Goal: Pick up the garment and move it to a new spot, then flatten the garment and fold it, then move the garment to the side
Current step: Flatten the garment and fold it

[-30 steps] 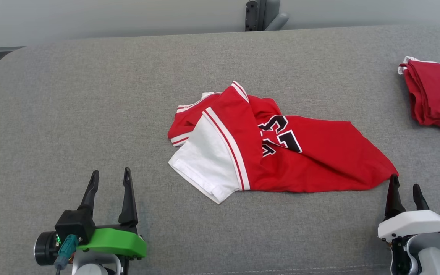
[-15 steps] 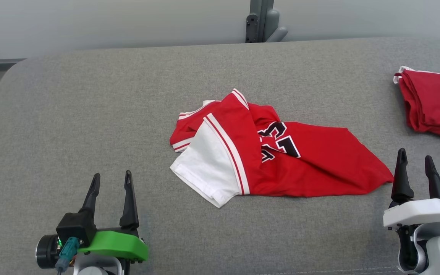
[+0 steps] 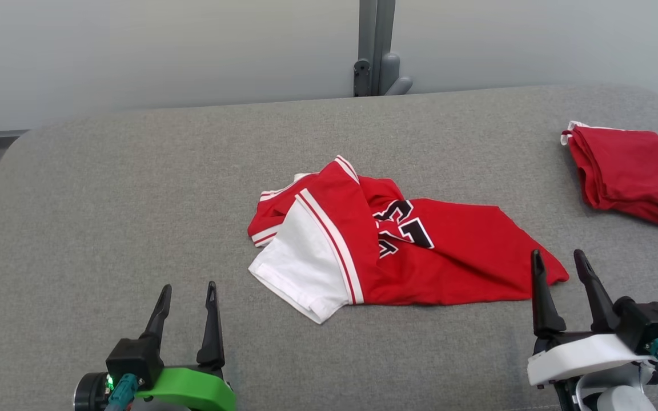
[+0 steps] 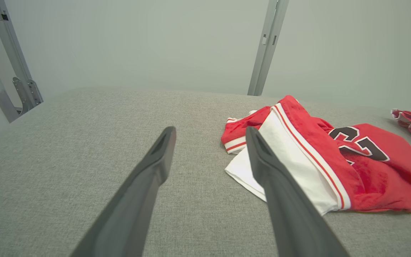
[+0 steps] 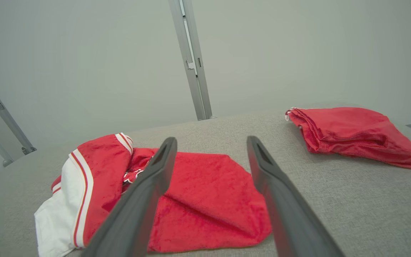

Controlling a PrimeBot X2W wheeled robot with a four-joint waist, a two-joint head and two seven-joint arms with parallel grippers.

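The garment is a red jersey with white sleeves, striped trim and black numbers, lying crumpled in the middle of the grey padded table. It also appears in the left wrist view as the garment and in the right wrist view as the garment. My left gripper stands open at the lower left, well clear of the cloth, nothing between its fingers. My right gripper is open just beside the jersey's right corner, its left finger in front of that corner, holding nothing.
A second red garment, folded, lies at the table's far right edge; it shows as the folded garment in the right wrist view. A grey post stands behind the table against a pale wall.
The head camera has tilted up, so the whole scene sits lower in the picture. My right gripper has shifted left toward the jersey's right corner. The jersey itself lies as before.
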